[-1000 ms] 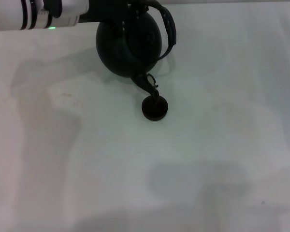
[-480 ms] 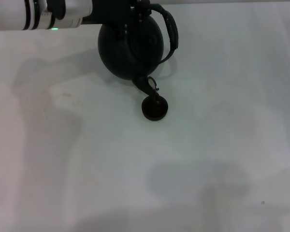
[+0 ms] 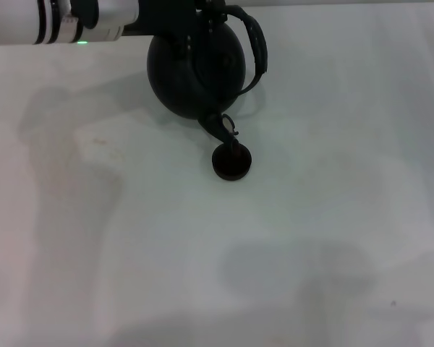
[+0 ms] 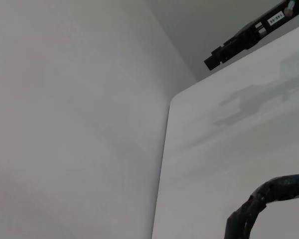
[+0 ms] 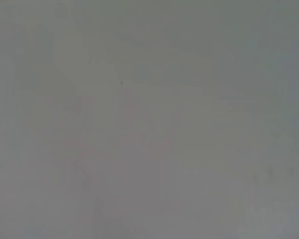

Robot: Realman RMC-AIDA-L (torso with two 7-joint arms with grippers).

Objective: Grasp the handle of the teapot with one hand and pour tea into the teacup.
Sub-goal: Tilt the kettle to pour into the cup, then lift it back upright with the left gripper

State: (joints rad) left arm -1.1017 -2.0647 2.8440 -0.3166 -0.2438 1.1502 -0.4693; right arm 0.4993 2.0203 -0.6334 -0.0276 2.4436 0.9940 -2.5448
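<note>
Head view shows the black teapot [image 3: 195, 69] at the far side of the white surface [image 3: 311, 238], tipped forward so that its short curved spout [image 3: 220, 129] points down toward the robot. The spout's tip hangs directly over the small dark teacup [image 3: 231, 160], which stands upright on the surface just in front of the pot; whether tip and rim touch cannot be told. The arched handle [image 3: 254, 47] curves over the pot's right side. The left gripper [image 3: 175, 22] comes in from the upper left, on a white arm with a green light, and meets the pot at its top, where the handle runs; dark against dark, how wide its fingers stand cannot be told. Left wrist view catches a stretch of the rough-wrapped handle [image 4: 261, 204] over the surface. Right wrist view shows only blank grey.
</note>
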